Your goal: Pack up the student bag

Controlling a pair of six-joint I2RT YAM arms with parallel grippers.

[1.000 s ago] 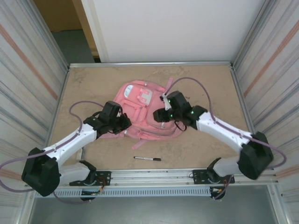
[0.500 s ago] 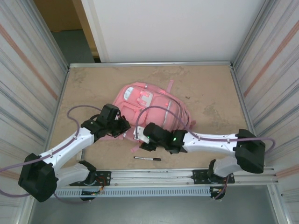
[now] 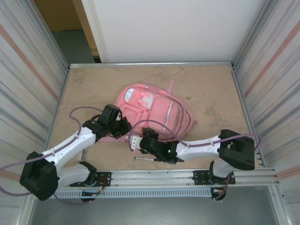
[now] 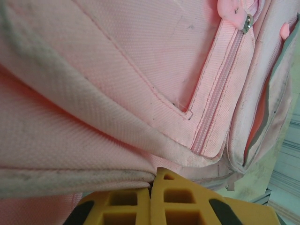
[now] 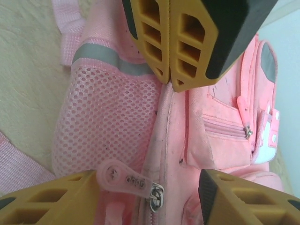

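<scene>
The student bag (image 3: 161, 108) lies flat in the middle of the table, a pink backpack with white patches. My left gripper (image 3: 124, 126) is at its left edge, shut on a fold of the bag's fabric (image 4: 93, 176); its yellow fingertips (image 4: 159, 180) press together. The right wrist view shows that same gripper (image 5: 169, 80) pinching the seam above the mesh side pocket (image 5: 112, 122). My right gripper (image 3: 136, 143) is at the bag's near left corner, open, with a pink zip pull (image 5: 124, 179) lying between its fingers (image 5: 51, 199) and touching the left one.
A black pen (image 3: 140, 158) lies on the table just in front of the right arm, partly covered by it. Pink straps (image 3: 169, 86) trail off the bag's far side. Metal walls close in the table on the left and right.
The right arm swung from over the bag's middle down to its near left corner. The bag shifted and flattened. The left gripper kept its pinch on the fabric.
</scene>
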